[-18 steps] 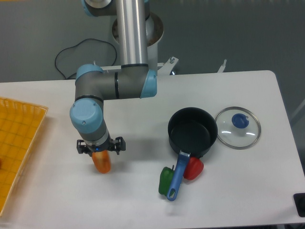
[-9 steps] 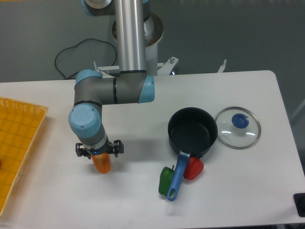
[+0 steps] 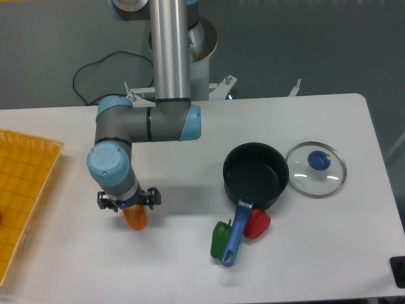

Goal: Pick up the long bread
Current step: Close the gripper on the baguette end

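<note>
Only an orange rounded end of the long bread (image 3: 135,218) shows, on the white table at left of centre; the rest is hidden under the arm. My gripper (image 3: 128,206) points straight down right over it, just above and to the left of the visible end. The fingers show on either side under the wrist housing, standing wide open and not yet closed on the bread.
A black pot (image 3: 255,174) with a blue handle sits right of centre, and its glass lid (image 3: 316,170) lies beside it. A green pepper (image 3: 220,239) and a red pepper (image 3: 257,223) flank the handle. An orange-yellow tray (image 3: 22,190) lies at the left edge.
The wrist and gripper have shifted slightly left and lower over the last second. The orange end of the bread has stayed in place on the table.
</note>
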Controlling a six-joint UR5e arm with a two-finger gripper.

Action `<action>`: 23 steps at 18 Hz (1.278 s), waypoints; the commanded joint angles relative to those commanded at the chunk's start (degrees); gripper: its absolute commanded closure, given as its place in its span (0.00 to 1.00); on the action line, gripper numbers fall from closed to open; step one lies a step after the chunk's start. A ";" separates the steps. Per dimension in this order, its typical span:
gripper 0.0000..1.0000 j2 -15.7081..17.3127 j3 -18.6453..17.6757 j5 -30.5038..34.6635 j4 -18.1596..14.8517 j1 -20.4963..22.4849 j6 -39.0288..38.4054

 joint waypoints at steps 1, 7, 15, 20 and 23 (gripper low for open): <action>0.03 -0.09 0.00 0.00 0.00 -0.09 0.00; 0.13 -0.44 0.09 0.00 0.00 0.00 0.00; 0.48 -0.79 0.44 0.00 0.00 0.00 0.00; 0.71 -0.53 0.53 -0.09 -0.26 0.26 0.09; 0.82 -0.09 1.75 0.53 -1.40 0.35 0.53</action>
